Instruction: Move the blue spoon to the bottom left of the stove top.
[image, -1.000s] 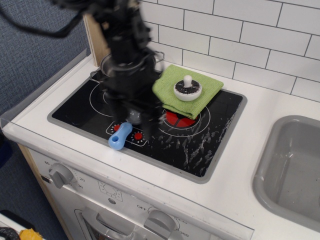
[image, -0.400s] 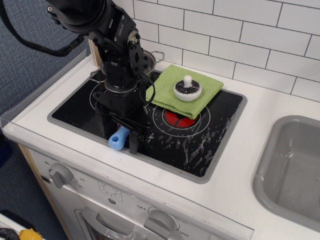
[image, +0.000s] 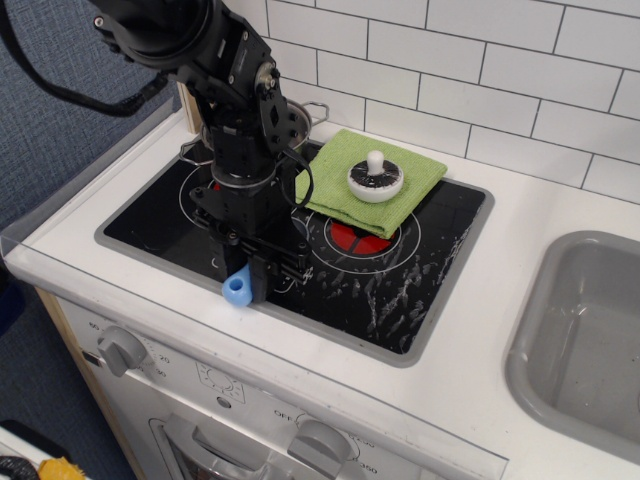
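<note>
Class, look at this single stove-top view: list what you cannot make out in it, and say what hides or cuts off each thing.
- Blue spoon: only the handle end shows; the gripper covers the bowl.
- Gripper: it grips the spoon, but its dark fingers merge with the black stove top.
- Steel pot: mostly hidden behind the arm.
- Sink: cut off by the right edge.
- Front knob markings: too small to read.

Front-left corner of the stove top (image: 150, 232): bare black glass, unobstructed from the front and left. The robot arm and its hand (image: 252, 275) stand over the centre-front, blocking passage there. Rear-left is occupied by a steel pot (image: 290, 118), largely hidden behind the arm. Rear-centre carries a green cloth (image: 345, 165) with a white knobbed lid (image: 375, 180) on it. Right-hand glass lies open.
</note>
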